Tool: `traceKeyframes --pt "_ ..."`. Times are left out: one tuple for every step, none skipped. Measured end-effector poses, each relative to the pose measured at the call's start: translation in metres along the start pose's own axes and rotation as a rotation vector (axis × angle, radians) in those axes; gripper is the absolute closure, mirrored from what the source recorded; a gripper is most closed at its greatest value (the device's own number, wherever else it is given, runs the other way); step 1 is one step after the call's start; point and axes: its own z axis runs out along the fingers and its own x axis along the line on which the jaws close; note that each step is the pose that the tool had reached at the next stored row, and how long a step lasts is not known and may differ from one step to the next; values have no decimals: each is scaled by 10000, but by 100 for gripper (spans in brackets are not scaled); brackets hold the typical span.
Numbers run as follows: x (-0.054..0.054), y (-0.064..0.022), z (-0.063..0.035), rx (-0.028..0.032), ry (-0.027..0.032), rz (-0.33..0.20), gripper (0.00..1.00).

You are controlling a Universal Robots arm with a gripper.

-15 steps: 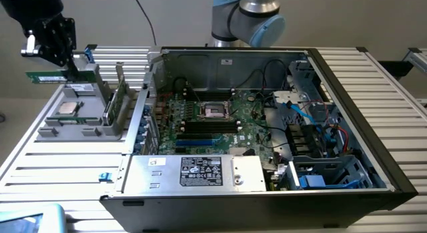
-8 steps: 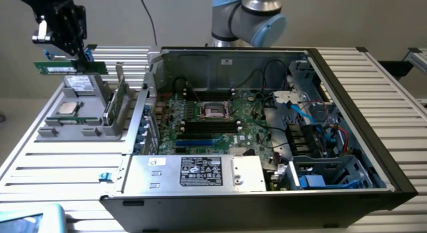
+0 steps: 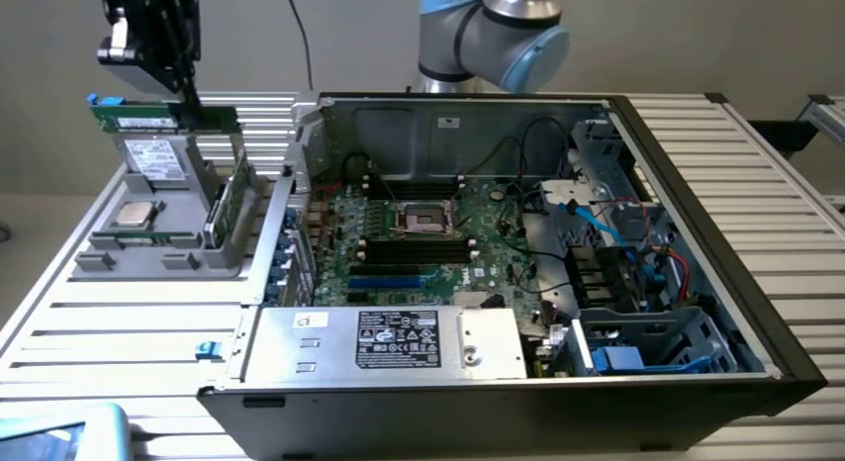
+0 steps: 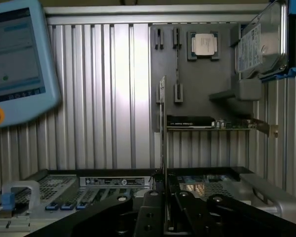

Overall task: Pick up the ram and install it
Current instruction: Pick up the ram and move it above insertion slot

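the ram (image 3: 142,118), a narrow green stick with a whitish label, is held level and on edge in the air at the exterior view's upper left, above the grey fixture plate (image 3: 99,258). it is gripped somewhat toward its end on the exterior view's right by the gripper (image 3: 189,107), whose jaws are drawn narrow onto the board's two faces. in the wrist view the ram (image 4: 163,113) is seen edge-on as a thin line running out from between the dark fingers (image 4: 150,212) of the gripper (image 4: 166,200).

beneath the ram, on the fixture plate, a hard drive (image 3: 158,162) is propped upright, a small square silver processor (image 3: 131,216) lies flat in its recess, and a green expansion card (image 3: 230,206) stands on edge. the same plate (image 4: 197,89), processor (image 4: 204,44), hard drive (image 4: 261,44) and card (image 4: 212,123) are seen in the wrist view.

to the exterior view's right of the fixture, the open computer case (image 3: 700,194) lies on a ribbed metal table (image 3: 119,332). inside it the large green motherboard (image 3: 489,253) is exposed, with the processor socket (image 3: 425,219) near its middle and the dark memory slots (image 3: 418,249) just beside the socket, well apart from the ram. a silver power supply (image 3: 383,342) is set along the near wall. the robot arm (image 3: 496,31) is seen behind the case. a pale blue teach pendant (image 3: 53,431) lies at the near corner on the exterior view's left.
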Motion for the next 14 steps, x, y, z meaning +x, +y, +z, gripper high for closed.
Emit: traceKeyframes --pt "0 -40 -11 -17 0 0 86" --pt "0 -80 -19 -36 0 1 86" --pt "-1 -124 -24 -56 1 1 86" --pt "-1 -165 -29 -74 1 1 86" --pt "-1 -208 -33 -90 1 0 86" --pt "-2 -251 -38 -105 2 1 86" --pt "-2 -296 -41 -113 4 2 86" --pt "-3 -341 -42 -114 3 1 86" --pt "-4 -389 -44 -116 3 1 86" --pt "-5 -435 -46 -116 3 1 86" --pt "-6 -478 -47 -115 2 1 86" --pt "-8 -524 -49 -116 2 1 86" --pt "-9 -569 -51 -117 2 1 86" --pt "-10 -614 -53 -116 -3 0 86"
